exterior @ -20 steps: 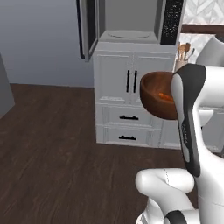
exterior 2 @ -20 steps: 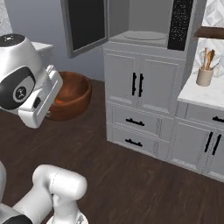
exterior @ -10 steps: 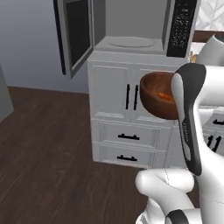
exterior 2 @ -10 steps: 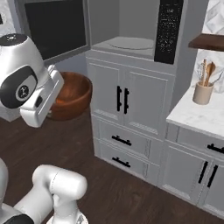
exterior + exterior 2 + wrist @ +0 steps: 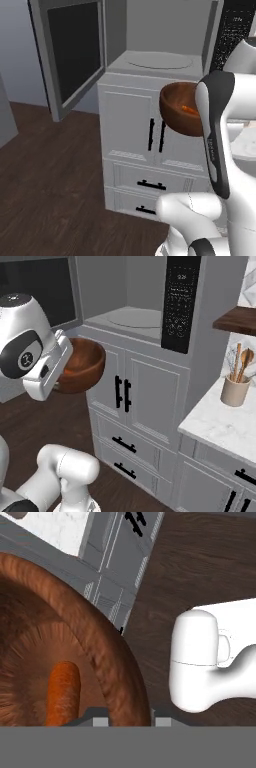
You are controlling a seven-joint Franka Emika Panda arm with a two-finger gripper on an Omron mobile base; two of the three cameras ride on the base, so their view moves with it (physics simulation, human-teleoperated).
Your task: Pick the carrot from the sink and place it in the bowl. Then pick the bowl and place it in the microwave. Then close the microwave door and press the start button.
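Note:
My gripper (image 5: 129, 719) is shut on the rim of the reddish-brown bowl (image 5: 75, 637), one finger inside the wall and one outside. The orange carrot (image 5: 62, 694) lies at the bottom of the bowl. From the base, the bowl (image 5: 179, 112) hangs in the air in front of the cabinet, a little below the microwave's floor, with the carrot (image 5: 189, 109) visible inside. The microwave (image 5: 160, 35) stands open, its turntable (image 5: 135, 317) bare. The microwave door (image 5: 75, 50) is swung out to the left. The bowl (image 5: 82, 363) sits left of the black control strip (image 5: 179, 301). The sink is out of view.
Under the microwave is a white cabinet (image 5: 132, 130) with black handles and drawers. To the right lie a marble counter (image 5: 220, 428) with a utensil holder (image 5: 235, 390) and a wooden shelf (image 5: 240, 318). Dark wood floor (image 5: 45, 185) spreads to the left.
The whole picture has shifted: the base has driven closer to the microwave, which now looms larger. The bowl stays in my grip at the same place relative to the arm.

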